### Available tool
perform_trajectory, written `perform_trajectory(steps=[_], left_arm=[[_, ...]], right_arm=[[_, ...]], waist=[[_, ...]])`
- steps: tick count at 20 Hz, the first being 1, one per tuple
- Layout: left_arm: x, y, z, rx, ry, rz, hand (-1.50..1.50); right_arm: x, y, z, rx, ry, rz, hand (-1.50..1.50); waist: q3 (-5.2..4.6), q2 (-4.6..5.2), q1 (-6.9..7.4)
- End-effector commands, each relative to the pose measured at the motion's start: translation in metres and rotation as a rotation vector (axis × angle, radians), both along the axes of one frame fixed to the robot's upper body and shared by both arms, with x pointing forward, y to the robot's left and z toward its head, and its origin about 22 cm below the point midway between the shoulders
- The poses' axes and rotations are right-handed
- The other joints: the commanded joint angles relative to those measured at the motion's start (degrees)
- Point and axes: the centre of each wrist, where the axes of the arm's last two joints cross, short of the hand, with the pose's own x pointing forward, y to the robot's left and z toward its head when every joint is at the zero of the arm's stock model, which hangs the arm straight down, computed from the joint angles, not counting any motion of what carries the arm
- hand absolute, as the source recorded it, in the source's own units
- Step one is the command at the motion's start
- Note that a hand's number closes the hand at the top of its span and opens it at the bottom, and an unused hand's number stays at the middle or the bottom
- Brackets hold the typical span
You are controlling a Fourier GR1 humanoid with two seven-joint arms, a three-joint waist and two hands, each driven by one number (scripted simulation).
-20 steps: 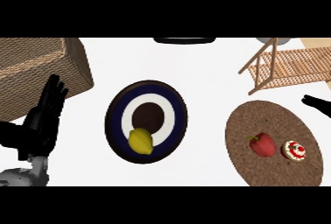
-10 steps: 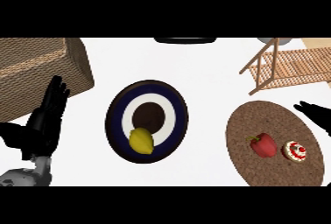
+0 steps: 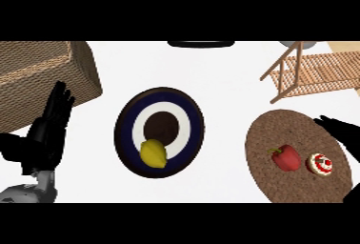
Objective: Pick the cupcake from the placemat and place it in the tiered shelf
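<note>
We find the cupcake on the round placemat, just right of the red pepper, lying a little toward us from our right hand, which hovers empty with fingers uncurled over the placemat's far-right edge, far nearer than our open left hand.

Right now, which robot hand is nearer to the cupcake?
Right. The right robot hand is over the placemat, close to the cupcake; the left robot hand rests far left, past the plate.
</note>
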Motion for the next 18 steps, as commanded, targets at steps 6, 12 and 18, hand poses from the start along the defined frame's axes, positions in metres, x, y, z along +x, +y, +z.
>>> perform_trajectory(steps=[6,12,18], left_arm=[[0.008,-0.003,0.017,0.000,-0.007,-0.001,0.00],[0.014,-0.018,0.006,0.008,-0.020,0.007,0.00],[0.003,0.017,0.004,0.011,0.000,-0.012,0.00]], right_arm=[[-0.004,0.006,-0.013,-0.011,0.033,0.000,-1.50],[0.005,-0.009,-0.050,0.018,-0.009,0.016,-1.50],[0.022,-0.010,-0.066,0.050,-0.015,0.036,-1.50]], waist=[[-0.02,-0.05,-0.24],[0.00,0.02,-0.18],[-0.01,0.02,0.14]])
